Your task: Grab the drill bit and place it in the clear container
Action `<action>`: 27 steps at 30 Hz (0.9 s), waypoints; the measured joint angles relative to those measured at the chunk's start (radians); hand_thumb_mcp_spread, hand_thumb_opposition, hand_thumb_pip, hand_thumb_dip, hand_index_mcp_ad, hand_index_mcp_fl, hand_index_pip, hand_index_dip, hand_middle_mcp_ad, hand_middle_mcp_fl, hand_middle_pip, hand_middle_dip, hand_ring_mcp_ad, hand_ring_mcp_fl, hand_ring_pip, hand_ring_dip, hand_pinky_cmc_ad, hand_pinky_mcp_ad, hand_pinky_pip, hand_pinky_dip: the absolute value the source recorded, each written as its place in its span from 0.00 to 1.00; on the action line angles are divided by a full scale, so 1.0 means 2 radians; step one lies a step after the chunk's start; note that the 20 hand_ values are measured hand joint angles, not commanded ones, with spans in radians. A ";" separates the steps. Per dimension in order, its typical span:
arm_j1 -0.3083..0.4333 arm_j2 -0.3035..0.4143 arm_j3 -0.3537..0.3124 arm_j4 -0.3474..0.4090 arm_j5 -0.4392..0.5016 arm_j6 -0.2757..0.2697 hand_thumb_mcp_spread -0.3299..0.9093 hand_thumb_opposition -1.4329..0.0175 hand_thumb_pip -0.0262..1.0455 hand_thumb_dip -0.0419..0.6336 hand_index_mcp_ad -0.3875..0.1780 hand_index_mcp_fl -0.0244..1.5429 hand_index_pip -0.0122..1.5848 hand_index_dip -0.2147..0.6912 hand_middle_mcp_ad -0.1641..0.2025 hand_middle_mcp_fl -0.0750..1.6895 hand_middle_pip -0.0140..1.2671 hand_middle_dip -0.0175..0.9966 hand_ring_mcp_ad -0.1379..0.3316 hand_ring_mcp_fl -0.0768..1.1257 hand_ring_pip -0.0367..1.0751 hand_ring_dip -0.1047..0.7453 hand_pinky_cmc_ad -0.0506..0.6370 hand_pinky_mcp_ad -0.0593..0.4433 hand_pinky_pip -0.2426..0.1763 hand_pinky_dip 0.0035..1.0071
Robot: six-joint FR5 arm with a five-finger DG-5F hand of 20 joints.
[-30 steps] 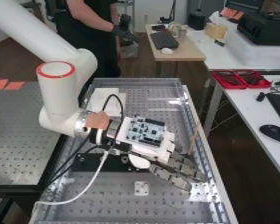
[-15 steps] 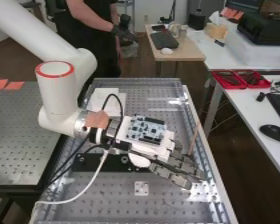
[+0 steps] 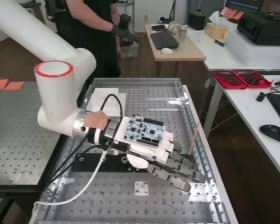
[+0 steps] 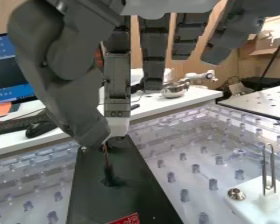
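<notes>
In the high view my hand (image 3: 176, 167) hangs low over the perforated bench (image 3: 174, 207), pointing toward its right edge. A thin brown stick (image 3: 194, 141) rises at a slant beside the fingers. In the wrist view my hand (image 4: 64, 75) has its thumb tip against a pale-tipped finger, pinching the thin stick (image 4: 107, 156). Its lower end has a dark, frayed tuft (image 4: 111, 178), in front of the black plate (image 4: 117, 200). The grip itself is mostly hidden by thumb and finger. I cannot make out spiral flutes on the stick.
A white block (image 4: 260, 200) with an upright metal loop stands on the bench. Under the forearm lies the black plate (image 3: 87, 161). White sheets (image 3: 105, 100) lie farther back. A side table holds red trays (image 3: 240, 80) and a mouse (image 3: 275, 133). Cables hang around the wrist.
The wrist and hand are still in the same place. The thumb and fingers look unchanged, and the stick remains beside them.
</notes>
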 joint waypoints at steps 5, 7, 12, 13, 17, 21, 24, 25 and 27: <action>0.000 0.000 0.000 0.001 0.005 0.000 0.58 0.35 0.68 0.48 0.59 0.28 0.82 0.33 0.70 0.23 0.11 0.20 0.52 0.05 0.13 0.11 0.50 0.43 0.36 0.19; -0.001 0.000 0.000 0.001 -0.003 -0.001 0.58 0.35 0.68 0.48 0.59 0.28 0.82 0.33 0.70 0.23 0.11 0.20 0.51 0.05 0.13 0.12 0.50 0.43 0.36 0.19; -0.001 0.001 0.000 0.001 -0.005 0.000 0.58 0.35 0.69 0.48 0.59 0.28 0.82 0.33 0.70 0.23 0.10 0.20 0.51 0.05 0.13 0.11 0.50 0.43 0.37 0.19; -0.001 0.001 0.000 0.001 -0.003 0.000 0.58 0.35 0.69 0.48 0.59 0.28 0.82 0.33 0.70 0.23 0.10 0.21 0.51 0.05 0.13 0.11 0.50 0.43 0.37 0.19; 0.001 0.001 0.000 0.001 0.004 0.002 0.58 0.35 0.69 0.48 0.59 0.28 0.82 0.33 0.70 0.23 0.11 0.21 0.52 0.05 0.13 0.12 0.50 0.43 0.37 0.19; 0.001 0.001 0.000 0.001 0.007 0.003 0.58 0.35 0.69 0.48 0.59 0.28 0.82 0.33 0.70 0.23 0.10 0.22 0.52 0.05 0.13 0.12 0.50 0.43 0.37 0.19; 0.002 0.001 0.000 0.001 0.009 0.003 0.58 0.35 0.69 0.48 0.59 0.28 0.82 0.33 0.70 0.23 0.10 0.22 0.52 0.05 0.13 0.12 0.50 0.43 0.37 0.19; 0.002 0.001 0.000 0.001 0.008 0.003 0.58 0.35 0.69 0.48 0.59 0.28 0.82 0.33 0.70 0.23 0.10 0.22 0.52 0.05 0.13 0.12 0.50 0.43 0.36 0.19; 0.001 0.001 0.000 0.002 0.001 0.002 0.58 0.35 0.69 0.48 0.59 0.28 0.82 0.33 0.70 0.23 0.10 0.22 0.52 0.05 0.13 0.12 0.50 0.43 0.36 0.19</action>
